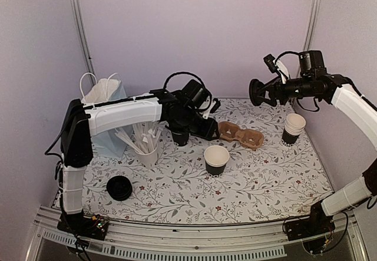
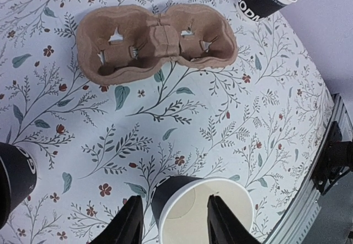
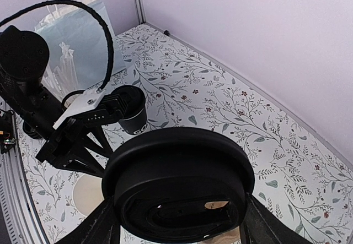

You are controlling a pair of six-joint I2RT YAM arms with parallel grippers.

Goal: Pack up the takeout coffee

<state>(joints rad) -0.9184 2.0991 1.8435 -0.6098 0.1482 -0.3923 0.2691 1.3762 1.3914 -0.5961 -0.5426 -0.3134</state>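
Observation:
The takeout coffee (image 1: 179, 135), a small black cup with a black top, stands just under my left arm. It shows at the left edge of the left wrist view (image 2: 14, 179) and in the right wrist view (image 3: 131, 107). My left gripper (image 1: 209, 130) is open and empty. In its wrist view (image 2: 174, 222) the fingers (image 2: 129, 223) frame an unlidded black cup with a cream inside (image 2: 201, 213), (image 1: 216, 159) standing on the table below. My right gripper (image 1: 262, 91) is raised at the back right, shut on a loose black lid (image 3: 176, 167), (image 1: 255, 92).
A brown two-cup carrier (image 1: 240, 135), (image 2: 157, 43) lies mid-table. A stack of unlidded cups (image 1: 293, 128) stands to the right. A pile of lids (image 1: 119, 188) lies front left. A white cup of stirrers (image 1: 147, 150) and a paper bag (image 1: 106, 99) stand at the left.

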